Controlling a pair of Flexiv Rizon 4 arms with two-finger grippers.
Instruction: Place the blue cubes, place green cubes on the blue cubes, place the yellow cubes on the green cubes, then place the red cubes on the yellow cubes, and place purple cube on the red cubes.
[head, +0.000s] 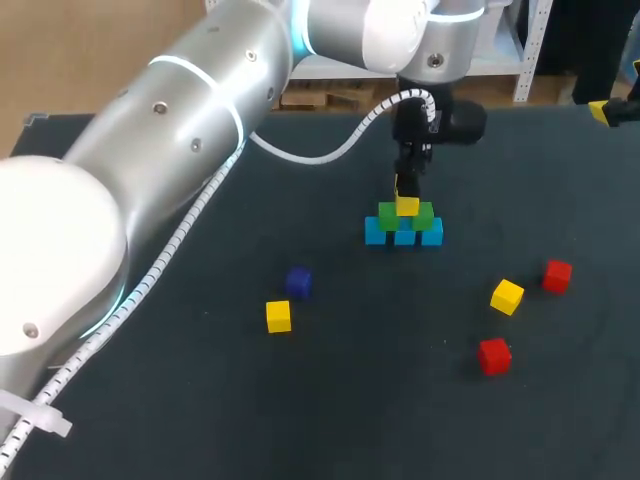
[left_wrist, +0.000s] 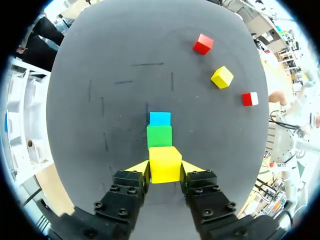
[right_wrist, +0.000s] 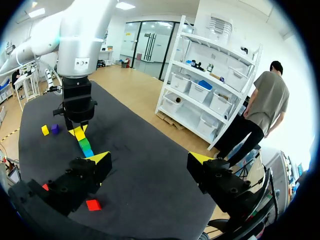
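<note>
The yellow cube (head: 407, 207) is at the top of the little pile, right over the spot where the two green cubes (head: 391, 217) meet. I cannot tell if it rests on them yet or hangs just above. The green cubes sit on a row of three blue cubes (head: 376, 234), so each layer is one shorter, like steps. I think the yellow one is held in the middle so it will bridge both green cubes and not tip off. The left gripper (left_wrist: 165, 169) has its two fingers closed on the yellow cube's sides, one on each side, and it points straight down at the pile. The left arm (head: 200, 120) comes in from the near left and reaches to the far middle of the tabletop (head: 350, 400). Closer in lie the purple cube (head: 298, 282) and a second yellow cube (head: 278, 316), side by side but apart. To the right wait a third yellow cube (head: 507, 296) and two red cubes (head: 557, 275), all well apart from the pile. The right gripper (right_wrist: 150, 159) hangs off at the far right with its fingers wide apart and nothing in them.
</note>
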